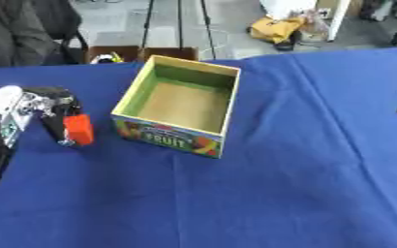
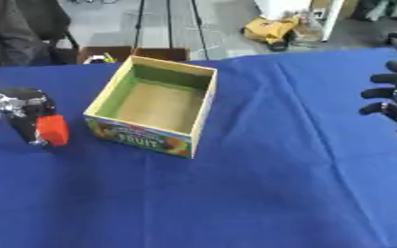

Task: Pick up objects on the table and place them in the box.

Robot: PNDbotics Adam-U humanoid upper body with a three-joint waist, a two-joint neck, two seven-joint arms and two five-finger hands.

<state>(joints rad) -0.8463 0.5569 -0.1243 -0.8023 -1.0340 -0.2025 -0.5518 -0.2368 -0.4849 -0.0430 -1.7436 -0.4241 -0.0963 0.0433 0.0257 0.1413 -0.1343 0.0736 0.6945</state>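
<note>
An open cardboard box (image 1: 221, 71) with a green inside and "FRUIT" printed on its front stands on the blue table, left of centre; nothing shows inside it. To its left my left hand (image 1: 51, 107) is shut on a small orange-red block (image 1: 79, 130), held just beside the box's front left corner. My right hand (image 2: 391, 94) shows at the right edge of the right eye view, fingers spread and relaxed, holding nothing, far from the box.
A blue cloth (image 1: 278, 184) covers the table, with folds running across it. Beyond the far edge are a brown crate (image 1: 143, 52), a yellow bag (image 1: 276, 29) on the floor and a chair with dark clothing (image 1: 24, 34).
</note>
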